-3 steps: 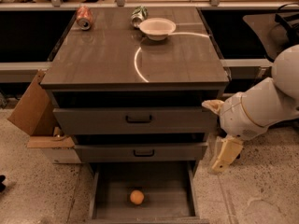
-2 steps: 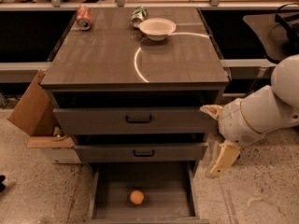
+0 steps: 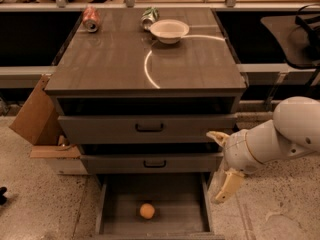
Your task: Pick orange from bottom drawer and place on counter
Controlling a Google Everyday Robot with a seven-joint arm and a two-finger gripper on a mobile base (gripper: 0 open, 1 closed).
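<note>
Orange (image 3: 147,211) is sitting in the pulled-out bottom drawer (image 3: 185,204), nothing touching it. Claw (image 3: 216,166) hangs at its 2 o'clock, just off the drawer's right side, released and empty. Further back on the tabletop (image 3: 110,64): white bowl (image 3: 169,30) at 12, red can (image 3: 90,19) at 11.

speckled beige floor (image 3: 40,209), dim warm light. brown cardboard box (image 3: 34,115) leans vs the left side of the grey cabinet (image 3: 100,129), w/ a flat cardboard piece (image 3: 52,151) below it. behind: pale bench edge (image 3: 280,6) across the top, dark recess (image 3: 30,39) under it. dark rounded furniture (image 3: 290,39) at far right. pincer (image 3: 223,161) over the floor just right of the cabinet, fingers apart.
</note>
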